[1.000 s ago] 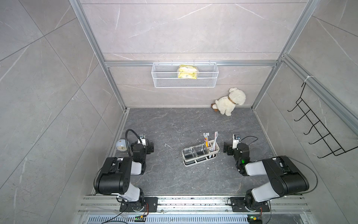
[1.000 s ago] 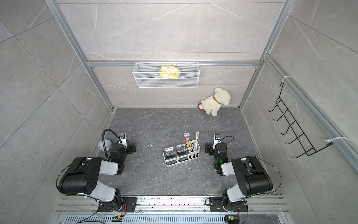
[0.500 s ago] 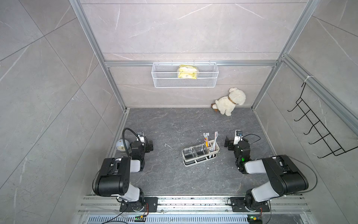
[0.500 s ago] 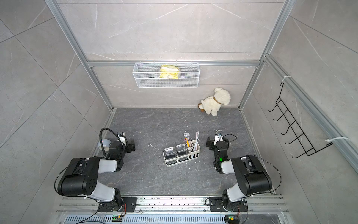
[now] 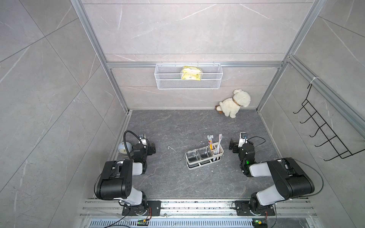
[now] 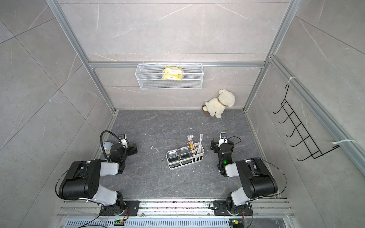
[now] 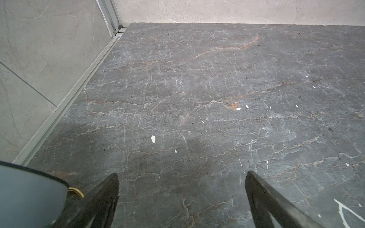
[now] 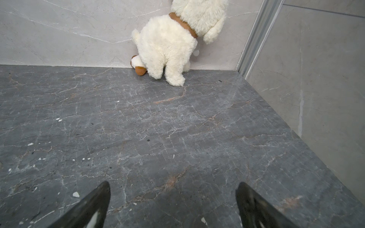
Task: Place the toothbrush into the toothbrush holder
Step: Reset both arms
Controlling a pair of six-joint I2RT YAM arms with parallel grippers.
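Observation:
The white toothbrush holder (image 5: 204,156) (image 6: 184,157) stands mid-floor, with two clear cups and a slotted end compartment. Toothbrushes (image 5: 218,143) (image 6: 200,142) stand upright in that compartment, heads up. My left gripper (image 7: 182,174) hovers low over bare floor to the holder's left, seen in a top view (image 5: 147,144), open with nothing between its fingers. To the right of the holder is my right gripper (image 8: 173,184) (image 5: 238,142), also open and empty, facing the back wall. Neither gripper touches the holder.
A white wire basket (image 5: 188,79) with a yellow packet hangs on the back wall. A white plush dog (image 5: 234,105) (image 8: 169,45) leans in the back right corner. A black hook rack (image 5: 324,134) hangs on the right wall. A grey round object (image 5: 122,148) sits by the left wall.
My right gripper has shifted slightly toward the back wall, still open. The holder and toothbrushes have not moved.

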